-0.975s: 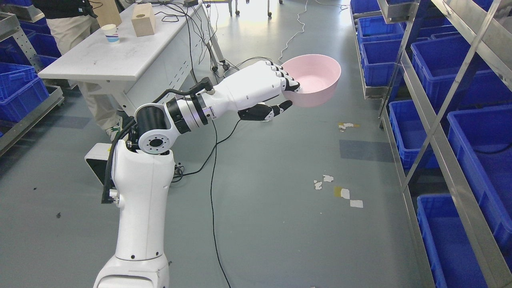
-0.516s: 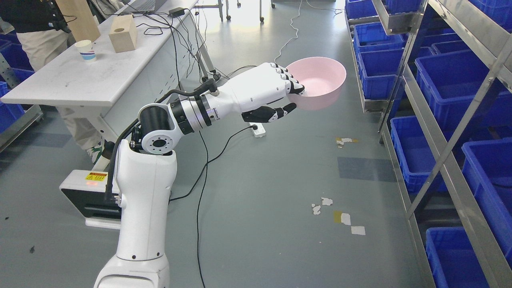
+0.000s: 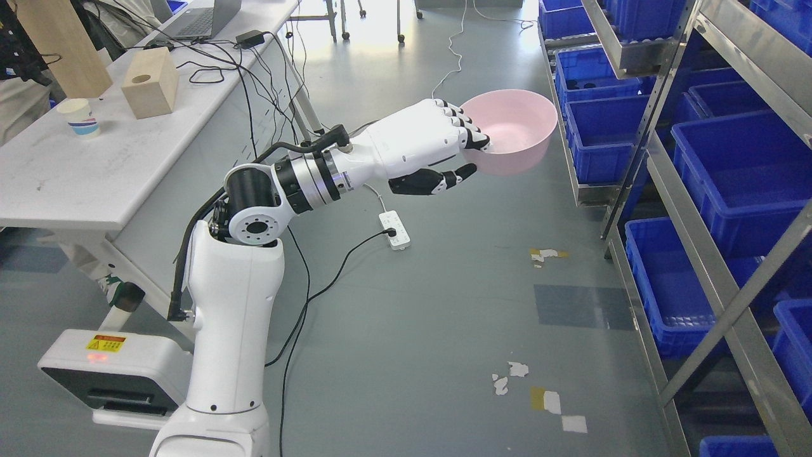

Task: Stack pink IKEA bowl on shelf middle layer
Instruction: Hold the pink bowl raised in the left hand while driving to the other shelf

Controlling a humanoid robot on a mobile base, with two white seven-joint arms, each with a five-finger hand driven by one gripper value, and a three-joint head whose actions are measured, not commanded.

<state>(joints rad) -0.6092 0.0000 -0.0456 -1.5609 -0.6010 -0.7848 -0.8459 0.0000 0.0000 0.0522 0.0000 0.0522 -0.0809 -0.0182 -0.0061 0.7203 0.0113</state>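
Observation:
My left hand (image 3: pixel 466 155) is shut on the near rim of a pink bowl (image 3: pixel 517 130), fingers over the rim and thumb beneath. It holds the bowl upright in the air above the grey floor, left of the metal shelf (image 3: pixel 660 171) that runs along the right side. The bowl looks empty. The white left arm (image 3: pixel 317 181) reaches in from the lower left. The right arm is out of view.
The shelf layers hold several blue bins (image 3: pixel 742 171). A white table (image 3: pixel 95 165) at the left carries a paper cup (image 3: pixel 79 117), a wooden block (image 3: pixel 149 92) and cables. A power strip (image 3: pixel 394 230) and cords lie on the floor. A person (image 3: pixel 19 76) stands at the far left.
The whole picture has shifted, so the camera has moved: the floor and table slid down and left. The hand still holds the bowl, which stands closer to the shelf.

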